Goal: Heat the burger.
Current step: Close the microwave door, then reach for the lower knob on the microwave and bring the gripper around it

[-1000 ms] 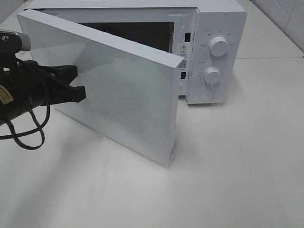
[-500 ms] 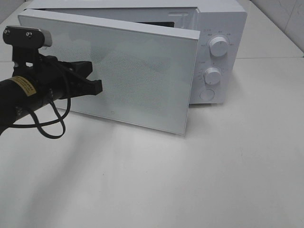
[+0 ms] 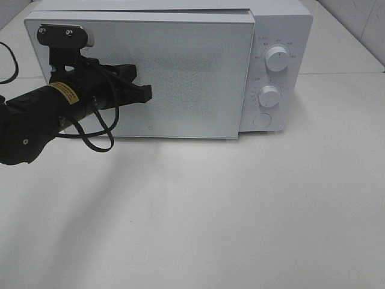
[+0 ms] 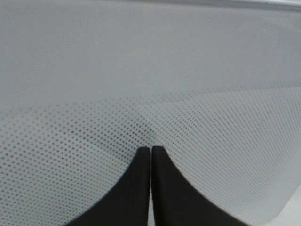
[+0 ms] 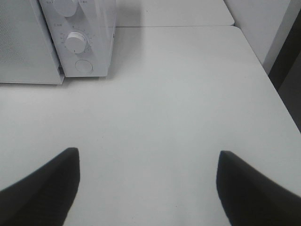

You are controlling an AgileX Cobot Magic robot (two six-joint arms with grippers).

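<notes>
White bench (image 3: 271,211) fills scene. White microwave (image 3: 283,24) at back, its dotted glass door (image 3: 192,72) flat against front, shut or nearly so. Black left arm (image 3: 36,114) reaches in level from left edge, forearm roughly horizontal, loose cable (image 3: 96,141) looping below. Left gripper (image 3: 144,93) clenched, holding nothing, fingertips (image 4: 141,157) pressed on door glass. Right gripper (image 5: 146,155) spread wide, hovering above bare bench, angled down. Upper knob (image 3: 277,58), lower knob (image 3: 269,96) on panel. Burger not visible; location cannot be told.
</notes>
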